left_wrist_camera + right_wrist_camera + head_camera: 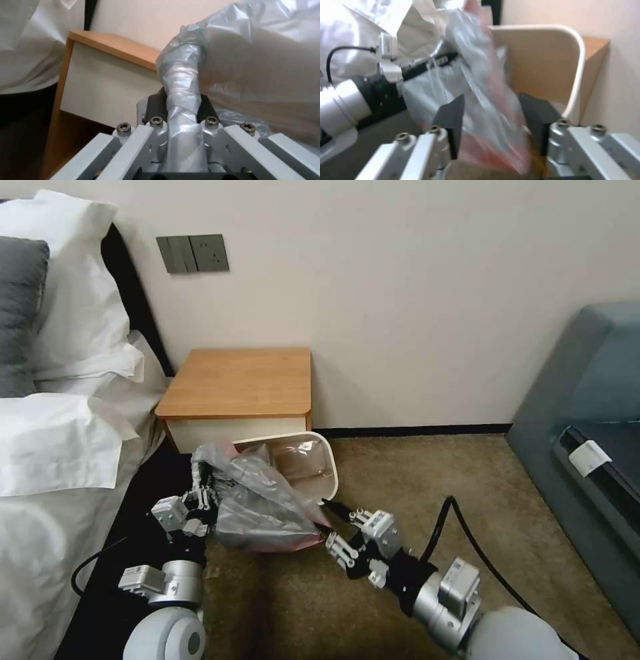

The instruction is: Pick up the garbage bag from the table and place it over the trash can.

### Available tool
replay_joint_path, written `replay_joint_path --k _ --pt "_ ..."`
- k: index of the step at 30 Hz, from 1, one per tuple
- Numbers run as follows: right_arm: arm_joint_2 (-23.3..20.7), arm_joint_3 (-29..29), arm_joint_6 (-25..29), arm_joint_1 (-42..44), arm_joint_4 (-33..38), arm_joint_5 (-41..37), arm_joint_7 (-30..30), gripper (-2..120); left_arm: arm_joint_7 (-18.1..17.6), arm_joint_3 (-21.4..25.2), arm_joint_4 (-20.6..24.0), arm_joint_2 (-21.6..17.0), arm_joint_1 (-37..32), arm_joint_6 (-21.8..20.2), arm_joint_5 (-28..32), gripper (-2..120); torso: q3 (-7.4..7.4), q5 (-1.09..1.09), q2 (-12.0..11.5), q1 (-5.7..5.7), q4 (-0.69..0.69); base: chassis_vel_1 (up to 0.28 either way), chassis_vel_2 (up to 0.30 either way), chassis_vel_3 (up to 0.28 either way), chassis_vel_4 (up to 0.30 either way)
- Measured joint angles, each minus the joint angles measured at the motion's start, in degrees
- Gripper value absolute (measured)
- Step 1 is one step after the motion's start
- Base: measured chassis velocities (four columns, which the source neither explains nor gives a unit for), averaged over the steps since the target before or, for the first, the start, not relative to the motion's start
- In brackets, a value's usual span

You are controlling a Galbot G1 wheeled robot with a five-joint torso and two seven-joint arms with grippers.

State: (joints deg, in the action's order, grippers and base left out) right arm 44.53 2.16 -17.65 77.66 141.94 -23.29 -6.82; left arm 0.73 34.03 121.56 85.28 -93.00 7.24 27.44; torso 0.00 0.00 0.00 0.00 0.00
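Observation:
The grey translucent garbage bag (pixel 257 503), pinkish-red along its lower edge, hangs stretched between my two grippers over the near left part of the cream-white trash can (pixel 328 463). My left gripper (pixel 200 483) is shut on a twisted strand of the bag (pixel 183 100) at its left end. At the bag's right corner my right gripper (pixel 327 523) is open, its dark fingers (pixel 453 117) standing on either side of the bag (pixel 480 100). The trash can (pixel 553 62) stands on the carpet against the table (pixel 240 380), whose wooden top is bare.
A bed with white linen (pixel 60 447) and pillows lies along the left, close to my left arm. A grey-blue sofa (pixel 587 400) stands at the right. Brown carpet (pixel 433 473) lies open between bin and sofa. The wall carries a switch plate (pixel 193 253).

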Motion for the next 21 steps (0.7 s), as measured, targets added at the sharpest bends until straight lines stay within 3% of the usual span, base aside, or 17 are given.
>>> replay_joint_path --k 4,11,15,21 --pt "-0.2 -0.11 -0.09 -3.57 -0.21 -0.56 0.06 68 0.15 -0.67 -0.15 0.16 -0.31 0.08 -1.0 7 0.0 0.0 0.0 0.0 0.0 0.0 0.0 0.0 0.0" --pt "-0.76 0.87 -0.5 -9.69 -3.34 -3.14 0.02 92 0.74 -1.66 0.1 0.39 -0.78 0.24 -2.35 7 0.01 0.01 0.0 0.01 0.0 0.0 0.0 0.0 0.0" --pt "-1.32 1.41 -0.52 -10.98 -4.98 -4.55 0.3 100 1.13 -2.3 0.26 0.27 -1.3 0.42 -3.09 7 0.01 0.0 0.0 0.01 0.0 0.0 0.0 0.0 0.0" --pt "-1.09 1.83 -0.6 -11.28 -5.88 -5.81 0.62 96 1.45 -2.86 0.54 0.61 -1.66 0.62 -3.7 7 0.01 0.0 0.0 0.0 0.0 0.0 0.0 0.0 0.0"
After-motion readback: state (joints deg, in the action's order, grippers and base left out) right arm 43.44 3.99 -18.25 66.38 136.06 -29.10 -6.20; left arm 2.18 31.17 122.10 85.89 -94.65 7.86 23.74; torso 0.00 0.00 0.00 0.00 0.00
